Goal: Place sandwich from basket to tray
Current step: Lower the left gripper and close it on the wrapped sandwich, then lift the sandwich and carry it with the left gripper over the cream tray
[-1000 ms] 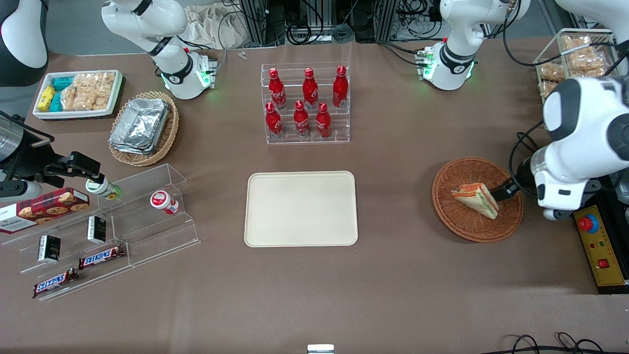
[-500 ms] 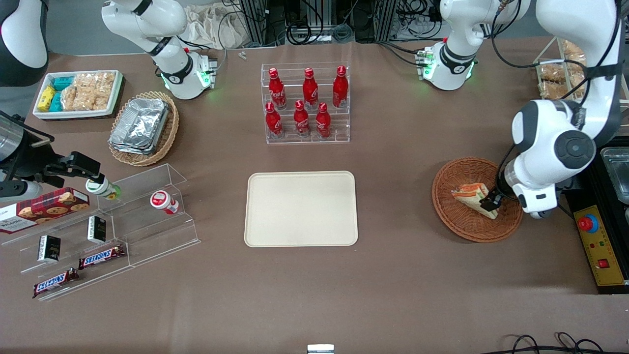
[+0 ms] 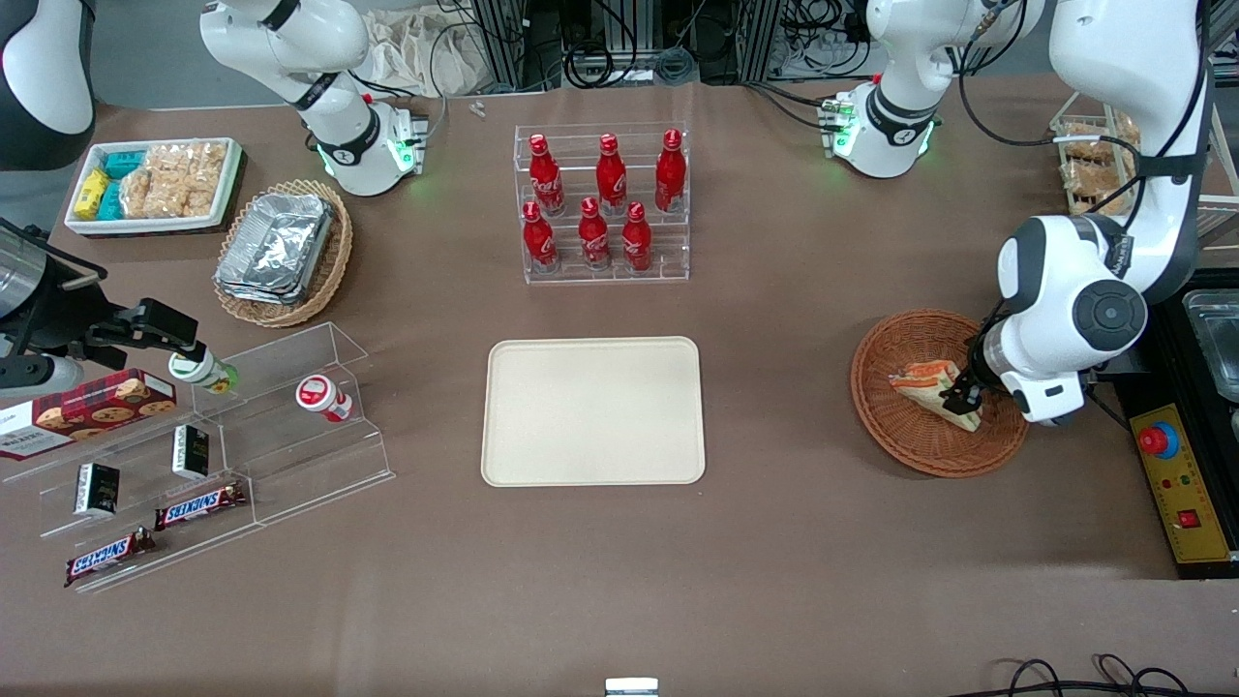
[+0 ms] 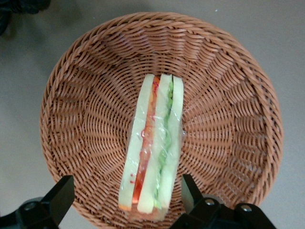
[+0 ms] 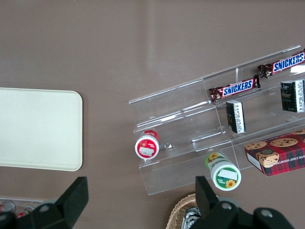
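A wrapped triangular sandwich point(image 3: 931, 387) point(image 4: 155, 143) of pale bread with orange, red and green layers lies in the round reddish-brown wicker basket point(image 3: 905, 436) point(image 4: 86, 95), toward the working arm's end of the table. My left gripper point(image 3: 960, 399) point(image 4: 126, 193) hangs open just over the basket, one finger on each side of the sandwich's wide end, with gaps between the fingers point(image 4: 189, 191) and the wrapping. The cream-beige tray point(image 3: 592, 411) point(image 5: 38, 129) lies flat at the table's middle with nothing on it.
A clear rack of red bottles point(image 3: 602, 205) stands farther from the front camera than the tray. A tan basket with foil trays point(image 3: 281, 250), a white snack tray point(image 3: 155, 184) and a clear stepped stand with snacks point(image 3: 213, 455) lie toward the parked arm's end. A yellow control box point(image 3: 1186, 494) sits beside the basket.
The left arm has moved down over the basket, with only a small shift sideways. The gripper has come down at the sandwich's wide end. The sandwich has not moved.
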Robot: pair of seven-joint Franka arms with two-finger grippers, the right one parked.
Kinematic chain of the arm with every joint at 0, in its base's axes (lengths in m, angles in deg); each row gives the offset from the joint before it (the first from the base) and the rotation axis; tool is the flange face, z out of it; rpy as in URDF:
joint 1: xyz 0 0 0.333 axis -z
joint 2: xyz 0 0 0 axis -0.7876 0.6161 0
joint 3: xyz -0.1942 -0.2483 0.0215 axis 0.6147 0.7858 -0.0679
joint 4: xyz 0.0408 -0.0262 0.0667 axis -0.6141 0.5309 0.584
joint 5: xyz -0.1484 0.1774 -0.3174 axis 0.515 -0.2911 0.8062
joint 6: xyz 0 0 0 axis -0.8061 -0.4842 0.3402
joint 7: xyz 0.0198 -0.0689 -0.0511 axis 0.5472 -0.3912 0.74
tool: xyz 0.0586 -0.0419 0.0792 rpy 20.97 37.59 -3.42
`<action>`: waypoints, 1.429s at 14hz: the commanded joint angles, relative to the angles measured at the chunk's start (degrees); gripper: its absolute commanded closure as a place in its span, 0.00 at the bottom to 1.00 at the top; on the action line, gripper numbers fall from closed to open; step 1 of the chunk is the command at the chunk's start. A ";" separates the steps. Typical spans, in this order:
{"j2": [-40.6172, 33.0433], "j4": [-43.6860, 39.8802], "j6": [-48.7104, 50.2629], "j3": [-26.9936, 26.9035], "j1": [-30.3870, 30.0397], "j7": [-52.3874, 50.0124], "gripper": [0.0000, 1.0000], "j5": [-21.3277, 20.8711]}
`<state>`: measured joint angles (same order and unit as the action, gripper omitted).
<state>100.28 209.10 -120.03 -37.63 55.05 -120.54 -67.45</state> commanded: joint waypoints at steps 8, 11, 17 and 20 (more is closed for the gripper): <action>4.63 3.81 -11.61 0.31 -0.36 -5.87 0.00 -1.32; 5.25 2.32 -11.71 0.40 -0.10 -6.40 0.00 -1.23; 5.87 0.03 -11.71 0.58 0.16 -10.79 1.00 -1.14; 6.30 0.12 -11.54 0.75 0.25 -10.18 1.00 -1.32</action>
<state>105.57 209.77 -129.98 -37.14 54.95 -127.43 -67.45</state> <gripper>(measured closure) 0.648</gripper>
